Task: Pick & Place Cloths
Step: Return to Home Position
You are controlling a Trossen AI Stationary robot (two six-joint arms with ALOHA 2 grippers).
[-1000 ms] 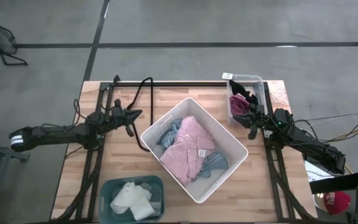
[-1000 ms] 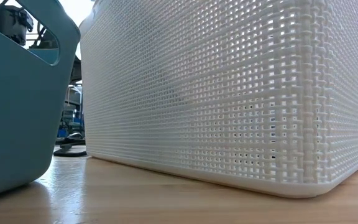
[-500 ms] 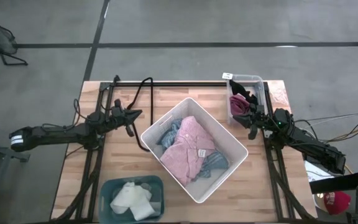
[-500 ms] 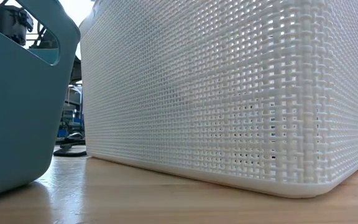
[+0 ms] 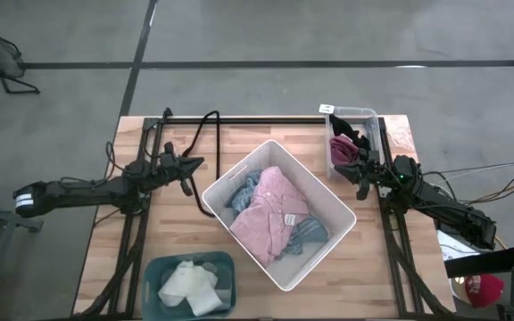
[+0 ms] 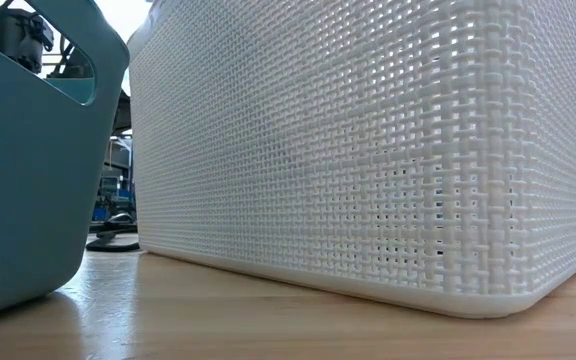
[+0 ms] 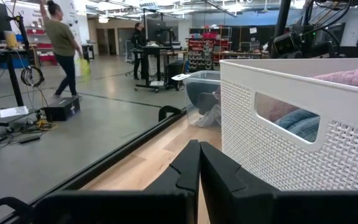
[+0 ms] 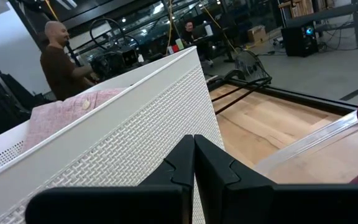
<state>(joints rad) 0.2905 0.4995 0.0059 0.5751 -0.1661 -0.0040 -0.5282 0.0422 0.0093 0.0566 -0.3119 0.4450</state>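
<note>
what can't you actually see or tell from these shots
Low view: the white bin and the teal bin fill the frame, hiding both arms and every cloth.
High view: the pink shirt covers most of the blue striped cloth; its tag is too small to read.
High view: the transparent bin holds two cloths too crumpled to show their full shape.

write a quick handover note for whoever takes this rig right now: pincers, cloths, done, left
Left pincer: shut, empty, over the table to the left of the white bin.
Right pincer: shut, empty, between the white bin and the transparent bin.
Cloths: pink shirt on the blue striped cloth in the white bin; maroon cloth and black cloth in the transparent bin; cream-white cloth in the teal bin.
Done: every cloth in view sits in a bin.
Left: nothing seen to sort; both arms look parked at the table sides.
</note>
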